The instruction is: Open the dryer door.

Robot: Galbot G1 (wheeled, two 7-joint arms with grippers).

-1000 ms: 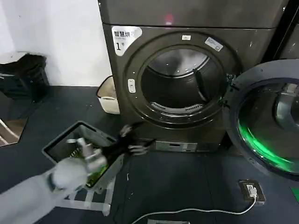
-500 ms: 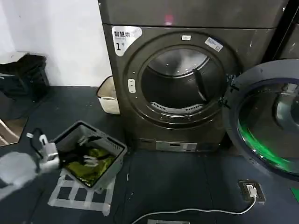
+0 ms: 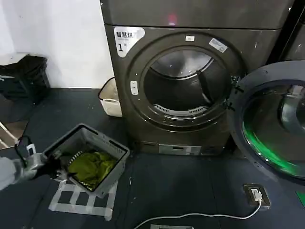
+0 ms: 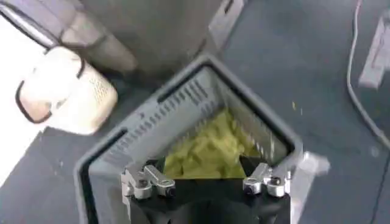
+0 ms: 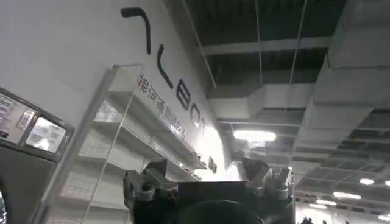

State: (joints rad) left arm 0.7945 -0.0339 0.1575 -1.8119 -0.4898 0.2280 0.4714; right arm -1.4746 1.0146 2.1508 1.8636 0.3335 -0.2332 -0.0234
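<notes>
The left gripper (image 3: 56, 168) is hovering at the near rim of the grey basket (image 3: 112, 144), low on the robot's left; in the left wrist view its fingers (image 4: 155, 180) are spread wide apart with nothing between them, poised over the green cloth (image 4: 210, 149) lying inside the basket; whether they are touching the rim cannot be told. The right gripper (image 5: 210, 182) is pointing up at a ceiling and a wall of shelves, its fingers parted and gripping nothing.

The dryer door (image 3: 272, 119) is standing swung fully open to the right of the machine, hinged at the right side of the round opening (image 3: 183, 86); a green glow is showing in its dark glass; the drum inside is lying bare to view.

One dryer (image 3: 190, 76) is facing the robot; one basket is sitting on white tape marks (image 3: 78, 200); one white bin (image 3: 110, 99) is standing against the wall beside the machine; one white cable (image 3: 200, 215) is running across the dark floor to a small box (image 3: 257, 195).

A white label (image 3: 126, 39) on the machine's upper left corner is bearing Chinese characters and the figure "1".
</notes>
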